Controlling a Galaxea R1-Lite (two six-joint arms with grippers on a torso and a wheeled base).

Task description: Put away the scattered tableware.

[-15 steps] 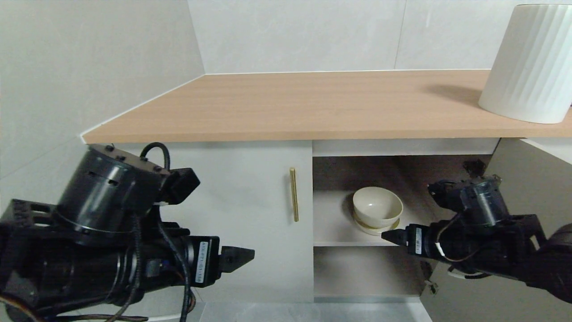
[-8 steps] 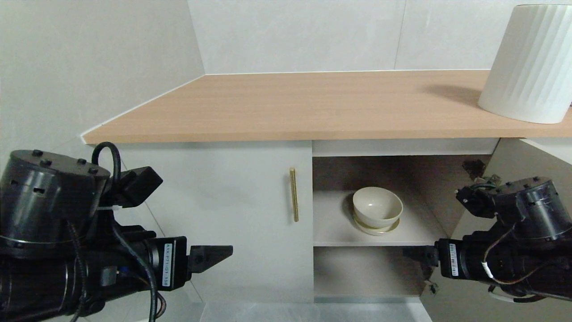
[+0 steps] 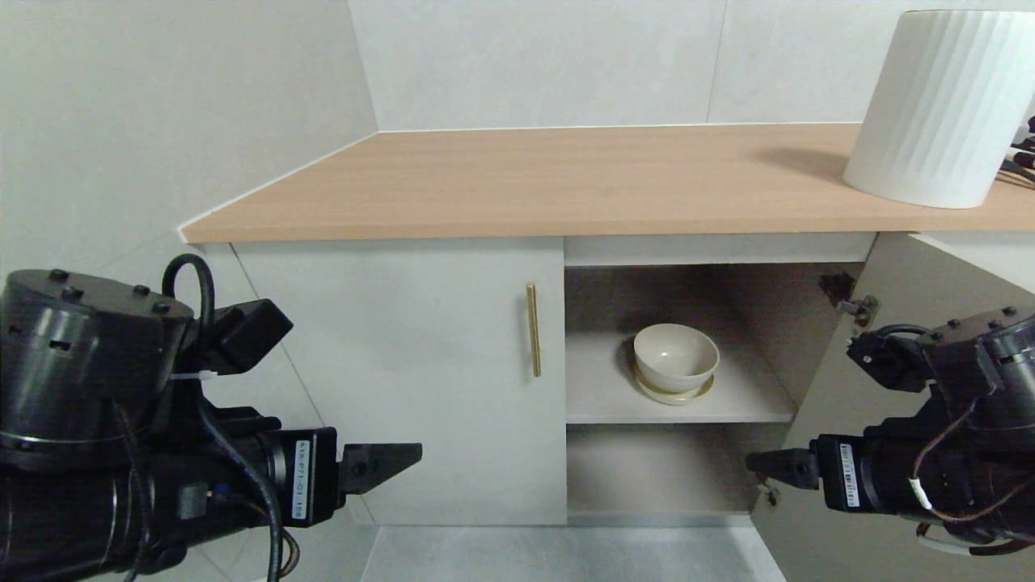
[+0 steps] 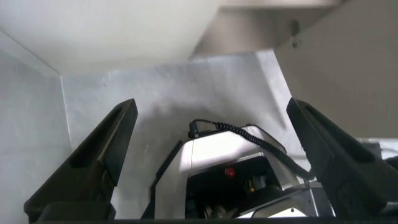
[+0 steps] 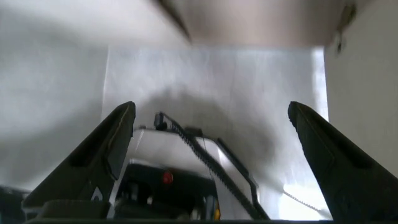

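Shelf (image 3: pixel 752 398) bowl (image 3: pixel 676 358) above right gripper (image 3: pixel 758 463), apart

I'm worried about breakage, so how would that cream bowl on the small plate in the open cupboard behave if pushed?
The cream round bowl looks glazed and rigid, probably ceramic, so likely fragile and slippery. It rests on a small cream plate on the cupboard shelf, so a push might slide it off or drag the plate along.

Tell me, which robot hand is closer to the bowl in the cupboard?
The right one. The right gripper is lower than the bowl and to its right, by the open cupboard. The left gripper is farther off, in front of the closed door.
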